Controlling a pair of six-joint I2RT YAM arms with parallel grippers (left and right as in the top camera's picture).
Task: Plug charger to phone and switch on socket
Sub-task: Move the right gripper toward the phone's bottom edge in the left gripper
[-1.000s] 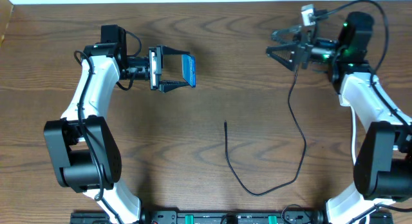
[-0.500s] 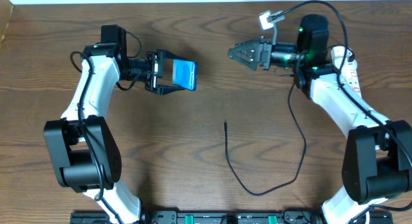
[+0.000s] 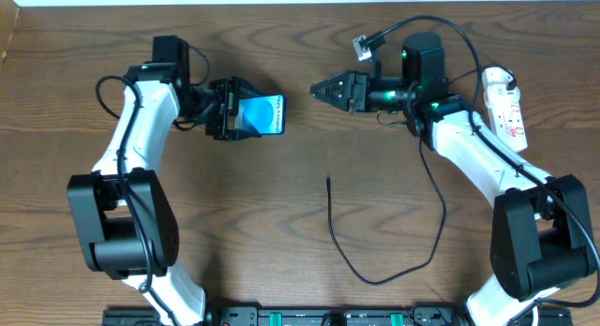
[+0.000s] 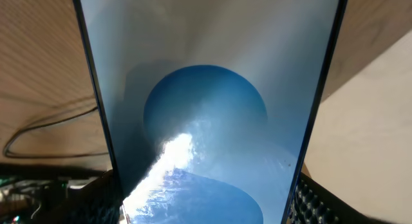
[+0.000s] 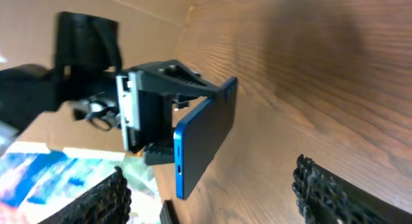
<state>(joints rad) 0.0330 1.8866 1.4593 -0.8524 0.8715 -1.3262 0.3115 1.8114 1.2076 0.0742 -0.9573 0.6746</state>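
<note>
left claw point(image 3: 249, 115) clamped on the phone point(image 3: 265, 114), held off the tabletop point(image 3: 234, 232), screen facing up. right claw point(image 3: 317, 88) released and empty, pointing at the phone, not touching. charger point(image 3: 329, 200) lies loose on the tabletop, tip free. socket point(image 3: 506, 106) far right.

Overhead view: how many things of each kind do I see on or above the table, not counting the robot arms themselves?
Phone: 1
Charger cable: 1
Power strip: 1
Total: 3
</note>
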